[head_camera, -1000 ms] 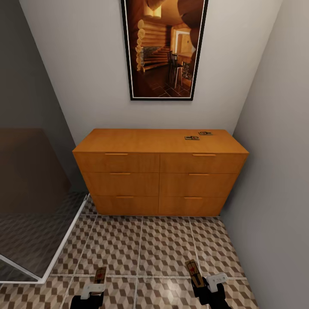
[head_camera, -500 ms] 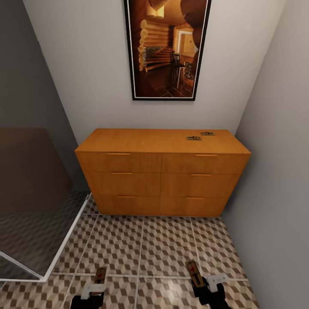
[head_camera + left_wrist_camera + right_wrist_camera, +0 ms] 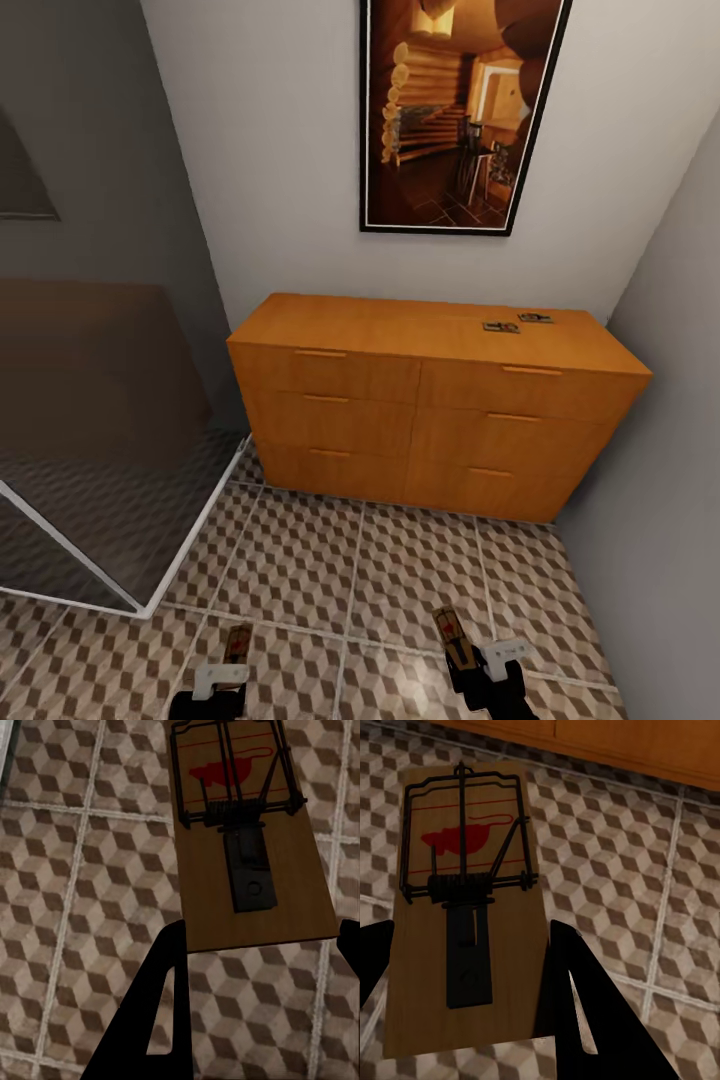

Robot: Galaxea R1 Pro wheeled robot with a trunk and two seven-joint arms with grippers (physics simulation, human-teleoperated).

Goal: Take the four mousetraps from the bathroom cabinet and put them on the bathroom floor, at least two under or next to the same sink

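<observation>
My left gripper (image 3: 228, 672) is shut on a mousetrap (image 3: 237, 643) held low over the cube-patterned bathroom floor (image 3: 330, 560). In the left wrist view that mousetrap (image 3: 251, 832) sits between the black fingers (image 3: 161, 975), red mark and wire facing up. Over the same floor, my right gripper (image 3: 470, 660) is shut on a second mousetrap (image 3: 452, 632); the right wrist view has this mousetrap (image 3: 465, 907) clamped in the right gripper (image 3: 465, 971). Two more mousetraps (image 3: 500, 327) (image 3: 535, 318) lie on top of the orange-brown cabinet (image 3: 420, 420), toward its right end. The sink is out of view.
A glass shower screen (image 3: 100, 480) with a white bottom rail stands at the left over the same cube-patterned floor. A grey wall (image 3: 670, 480) closes the right side next to the cabinet. A framed picture (image 3: 455, 110) hangs above the cabinet.
The whole picture has shifted right, so the camera has turned left. Both grippers hold their mousetraps just as before.
</observation>
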